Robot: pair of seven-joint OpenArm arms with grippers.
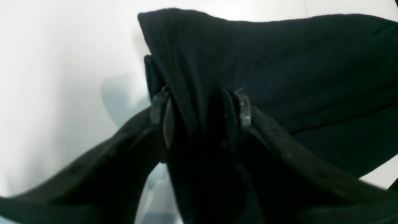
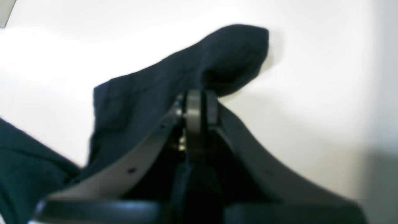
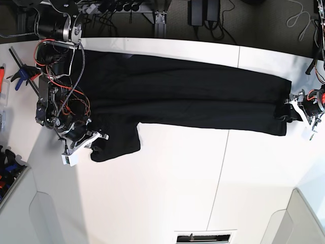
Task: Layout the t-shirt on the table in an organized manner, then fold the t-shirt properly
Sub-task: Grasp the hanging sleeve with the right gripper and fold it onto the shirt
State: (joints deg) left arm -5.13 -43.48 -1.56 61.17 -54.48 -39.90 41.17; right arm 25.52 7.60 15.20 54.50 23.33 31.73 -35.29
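The black t-shirt lies stretched in a long band across the far half of the white table, with one sleeve hanging toward the front at the left. At the band's right end, my left gripper stands part open over the cloth. Close up, the fingers of the left gripper stand apart. My right gripper sits at the sleeve's outer edge. In the right wrist view the right gripper is pressed together, with the sleeve cloth tented up to its tips.
Cables and power gear run along the table's far edge. Hand tools with blue and orange handles lie at the far left. A dark seam crosses the tabletop, and a slotted plate sits at the front edge.
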